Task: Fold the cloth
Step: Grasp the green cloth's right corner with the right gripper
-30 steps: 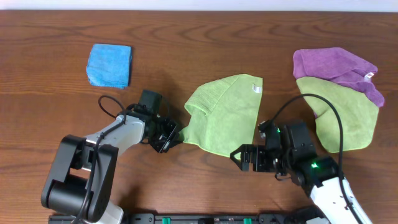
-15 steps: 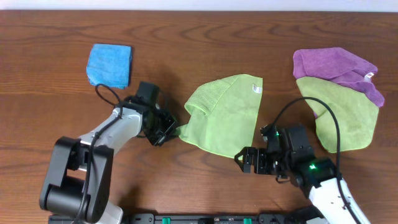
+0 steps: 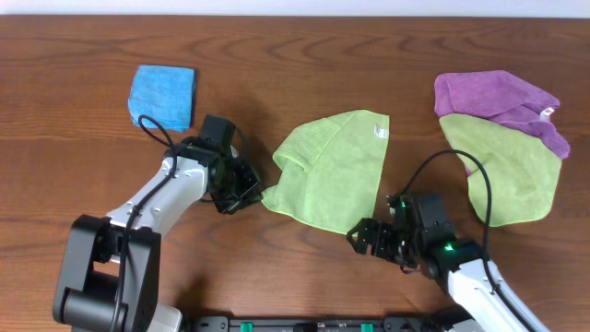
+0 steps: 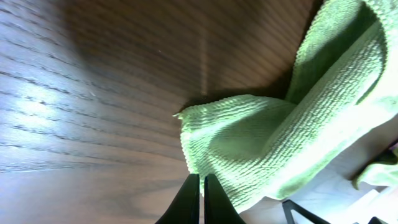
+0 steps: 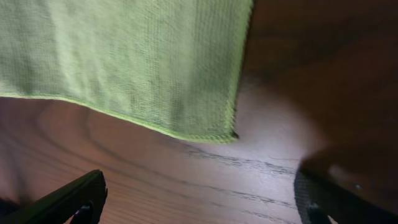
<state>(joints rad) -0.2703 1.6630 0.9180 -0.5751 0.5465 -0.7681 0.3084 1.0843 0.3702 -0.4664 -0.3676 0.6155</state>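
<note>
Left gripper (image 4: 199,200) pressed together beside the cloth (image 3: 332,175), at its left corner; right gripper (image 5: 199,190) spread wide, just before its near corner.

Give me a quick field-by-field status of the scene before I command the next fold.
cloth: lime green, middle of the table, mostly flat, upper-left edge turned over
tag: white, at the cloth's top right corner
left pincer: shut, tips at the cloth's left corner
right pincer: open, just short of the cloth's bottom corner, not touching it
other cloths: second green cloth at far right, purple cloth overlapping its top; blue folded cloth at far left
</note>
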